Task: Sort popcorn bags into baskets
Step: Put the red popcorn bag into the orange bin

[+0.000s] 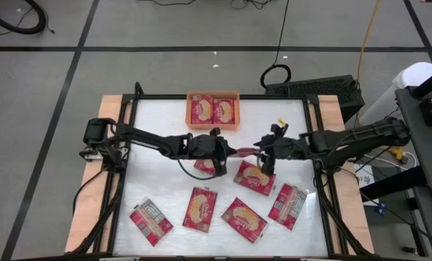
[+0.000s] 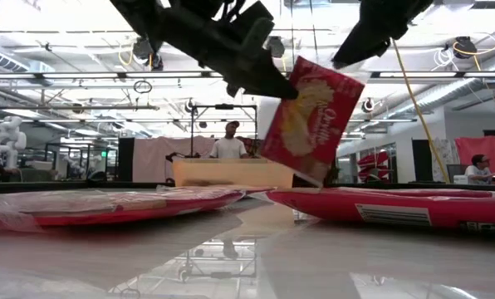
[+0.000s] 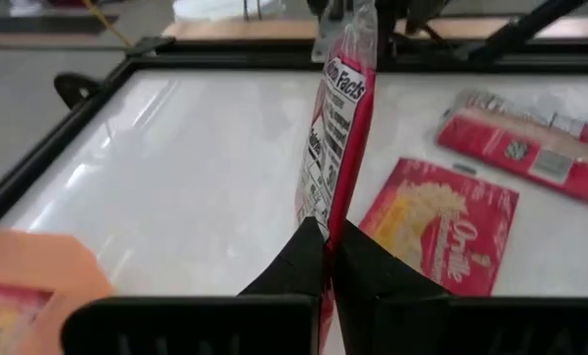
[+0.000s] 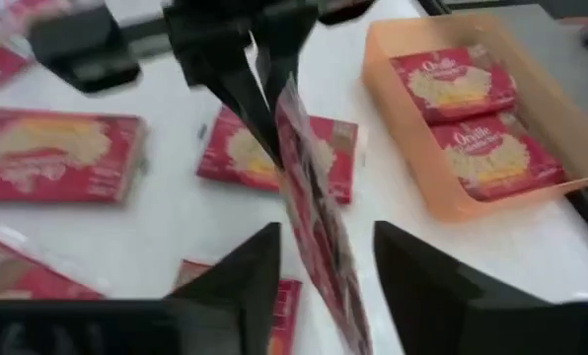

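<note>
A red popcorn bag (image 2: pixel 311 119) hangs tilted above the table (image 2: pixel 247 249), its popcorn picture facing the camera, pinched at its upper left corner by a dark tool (image 2: pixel 260 79) reaching down from the top. Flat red bags (image 2: pixel 106 206) lie on the table to either side. A person (image 2: pixel 228 143) stands far behind.

The robot has two dark, thin arms made of black parts joined in a row. The left gripper (image 3: pixel 329 258) has two black, pointed fingers. The right gripper (image 4: pixel 324 271) has black, pointed fingers too. Black cables run along both arms.
</note>
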### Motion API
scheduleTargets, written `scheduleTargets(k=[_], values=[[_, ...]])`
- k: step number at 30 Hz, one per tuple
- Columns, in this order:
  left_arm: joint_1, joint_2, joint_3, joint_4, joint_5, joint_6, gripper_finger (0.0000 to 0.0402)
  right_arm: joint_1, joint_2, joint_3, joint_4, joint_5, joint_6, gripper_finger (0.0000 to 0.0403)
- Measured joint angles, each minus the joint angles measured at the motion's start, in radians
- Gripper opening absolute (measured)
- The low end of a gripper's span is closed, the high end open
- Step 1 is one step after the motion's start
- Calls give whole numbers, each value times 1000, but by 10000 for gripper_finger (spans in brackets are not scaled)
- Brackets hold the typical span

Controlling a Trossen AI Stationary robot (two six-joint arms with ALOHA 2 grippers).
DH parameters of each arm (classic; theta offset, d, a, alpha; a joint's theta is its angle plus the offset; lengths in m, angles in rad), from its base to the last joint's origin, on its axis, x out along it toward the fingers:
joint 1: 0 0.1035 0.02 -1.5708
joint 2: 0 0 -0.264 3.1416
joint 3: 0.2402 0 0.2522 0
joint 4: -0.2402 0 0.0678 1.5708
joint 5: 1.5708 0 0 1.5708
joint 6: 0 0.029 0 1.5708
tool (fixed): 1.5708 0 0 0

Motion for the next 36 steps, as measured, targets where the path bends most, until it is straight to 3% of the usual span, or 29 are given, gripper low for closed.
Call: scheduleTargets(k=[4, 7, 13, 18, 23, 27, 36], values=[[-6, -8, 0, -62, 0, -6, 14, 7, 100, 59, 0, 83, -64, 213], [-11, -7, 0, -104, 0, -10, 10, 4, 168, 99, 22, 87, -115, 240], [-23, -8, 0, -111, 0, -11, 14, -6, 285, 132, 33, 30, -212, 248], [-23, -8, 0, -114, 0, -2, 17, -20, 337, 134, 40, 4, -218, 199], [-23, -8, 0, -114, -2, -17, 15, -21, 344, 135, 39, 0, -216, 98], [-24, -7, 0, -100, -30, -32, 62, -21, 337, 135, 23, -5, -215, 18], [-39, -83, 0, -183, -161, -150, 207, -15, 239, 134, -72, 2, -149, 15]])
